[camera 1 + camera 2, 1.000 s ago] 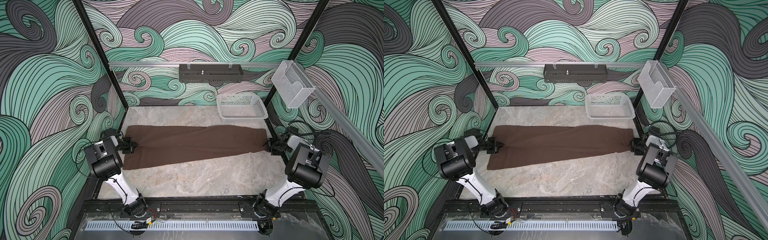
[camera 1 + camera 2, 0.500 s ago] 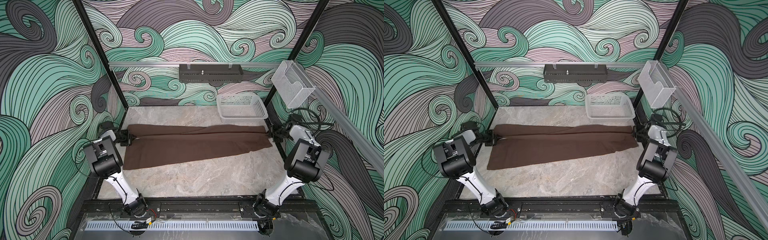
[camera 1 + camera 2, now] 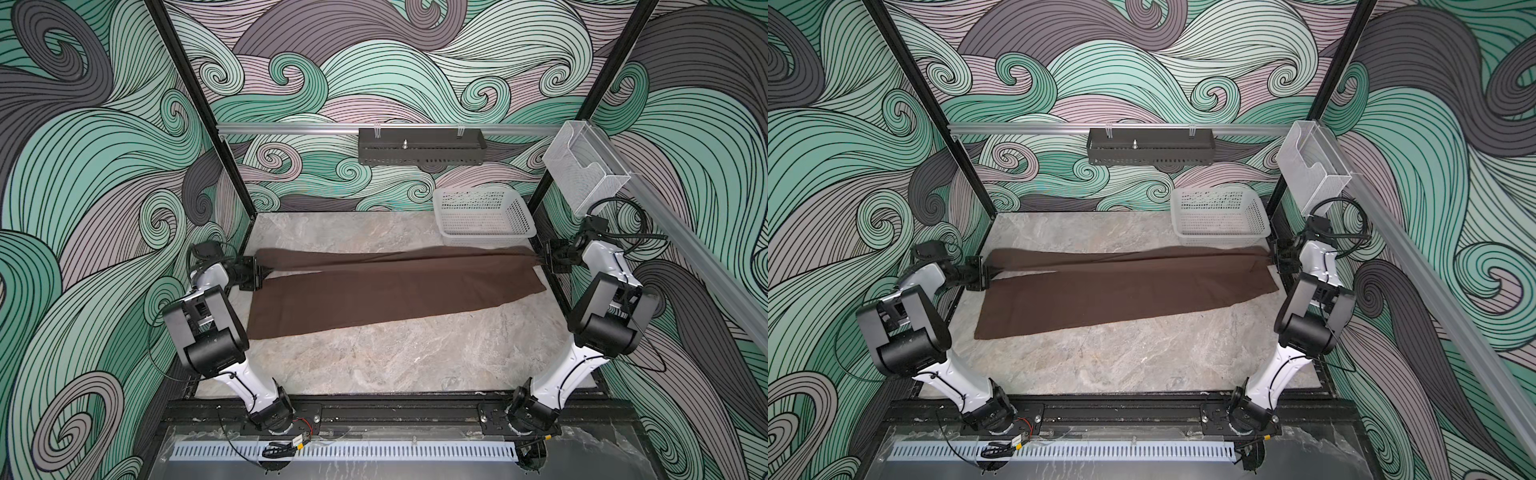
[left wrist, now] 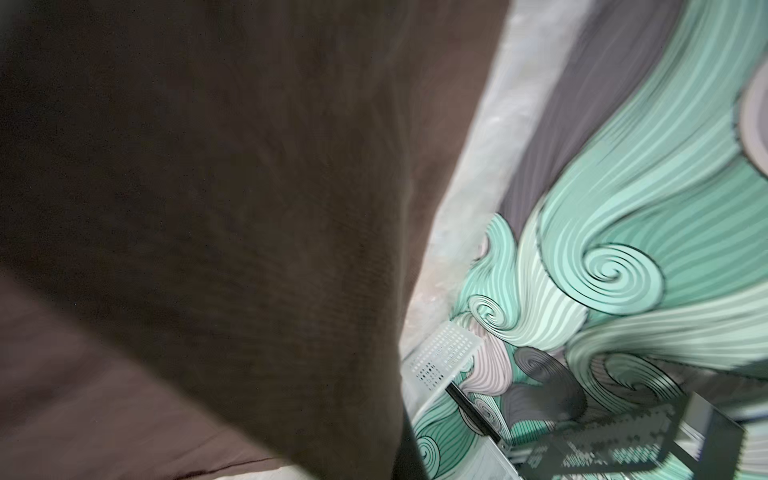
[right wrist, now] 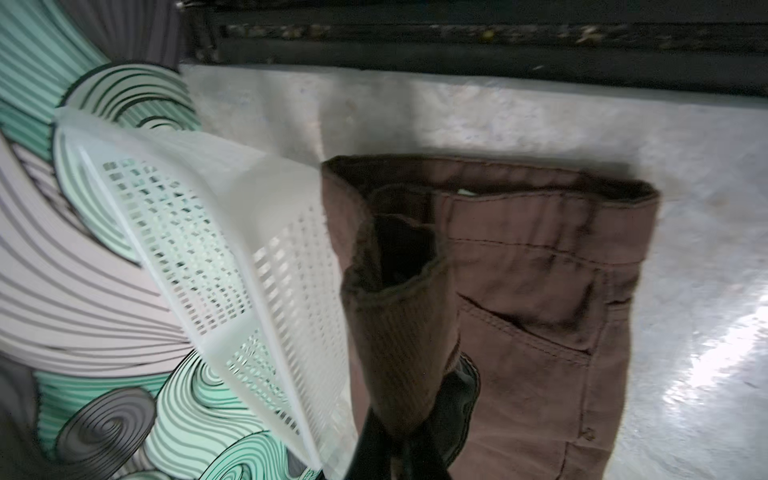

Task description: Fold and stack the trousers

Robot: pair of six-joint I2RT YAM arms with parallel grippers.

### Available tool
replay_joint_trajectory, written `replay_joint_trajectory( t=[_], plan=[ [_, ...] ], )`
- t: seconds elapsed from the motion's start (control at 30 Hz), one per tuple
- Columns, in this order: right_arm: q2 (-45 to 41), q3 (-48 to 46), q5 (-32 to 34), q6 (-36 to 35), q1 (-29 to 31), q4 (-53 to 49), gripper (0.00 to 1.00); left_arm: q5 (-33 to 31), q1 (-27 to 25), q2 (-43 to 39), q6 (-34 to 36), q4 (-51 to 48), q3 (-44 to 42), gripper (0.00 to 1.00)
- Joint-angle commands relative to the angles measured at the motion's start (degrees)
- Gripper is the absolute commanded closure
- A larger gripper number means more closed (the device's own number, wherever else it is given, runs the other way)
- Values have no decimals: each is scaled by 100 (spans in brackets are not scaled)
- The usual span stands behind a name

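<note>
Marble worktop, swirl-patterned walls. Brown trousers span it left edge to right; left claw and right claw each clenched on an end, far layer raised. Risk: uneven pull skews the fold; cloth may snag the far-right basket.

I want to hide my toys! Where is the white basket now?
In both top views the white basket sits in the table's far right corner, just behind the right end of the trousers.
</note>
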Motion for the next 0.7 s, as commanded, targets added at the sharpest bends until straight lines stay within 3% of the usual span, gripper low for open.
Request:
replay_joint_trajectory(
  t=[0.0, 0.1, 0.27, 0.37, 0.47, 0.67],
  plan=[
    [54, -58, 703, -268, -236, 67, 100, -225, 174, -120, 294, 201, -186, 100],
    [212, 294, 600, -195, -201, -19, 100, -204, 112, 54, 155, 179, 235, 100],
    [404, 1363, 416, 36, -121, -137, 100, -192, -51, 343, -81, -344, 1962, 100],
    [395, 1733, 443, -19, -162, -201, 100, -248, -52, 197, -76, -549, 2438, 100],
    [289, 1430, 510, -139, -259, -204, 100, -280, -40, -200, 139, -619, 1958, 100],
    [-6, -45, 859, -489, -540, 152, 100, -447, -34, -1298, 458, -133, -591, 100]
  ],
)
